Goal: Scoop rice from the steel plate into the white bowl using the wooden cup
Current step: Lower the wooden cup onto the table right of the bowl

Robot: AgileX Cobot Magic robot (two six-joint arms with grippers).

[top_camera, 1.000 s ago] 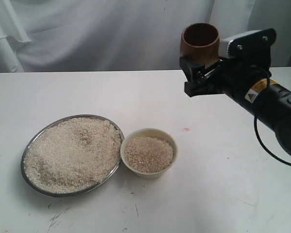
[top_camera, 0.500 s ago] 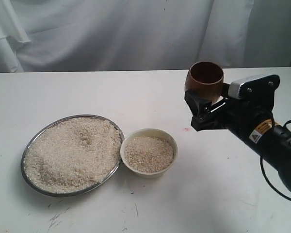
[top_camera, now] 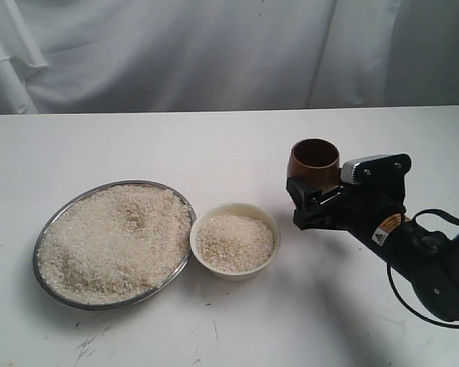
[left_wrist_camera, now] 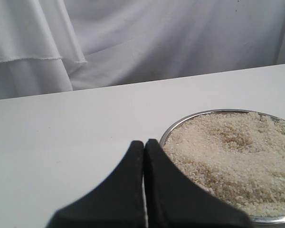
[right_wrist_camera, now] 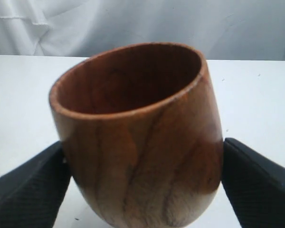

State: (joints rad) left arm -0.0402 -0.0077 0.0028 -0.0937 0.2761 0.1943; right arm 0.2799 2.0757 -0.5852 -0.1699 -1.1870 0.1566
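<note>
The steel plate [top_camera: 37,256] lies at the left, heaped with rice [top_camera: 115,241]. Touching its right rim is the white bowl [top_camera: 214,264], which holds more rice [top_camera: 235,242]. My right gripper [top_camera: 310,193] is shut on the wooden cup [top_camera: 315,159], upright and low over the table just right of the bowl. The right wrist view shows the cup [right_wrist_camera: 137,137] empty inside, clamped between the right gripper [right_wrist_camera: 142,187] pads [right_wrist_camera: 28,190]. My left gripper [left_wrist_camera: 145,142] is shut on nothing beside the plate's rim [left_wrist_camera: 180,124] and rice [left_wrist_camera: 237,147]. It is out of the exterior view.
A white cloth backdrop [top_camera: 176,53] hangs behind the table's far edge. A small pink mark [top_camera: 294,204] lies on the tabletop near the bowl. The right arm's black body [top_camera: 421,260] and cable stretch over the table's right front.
My right arm has come down with the wooden cup, from high above the table's back right to low beside the bowl. The plate, bowl and rice have not moved.
</note>
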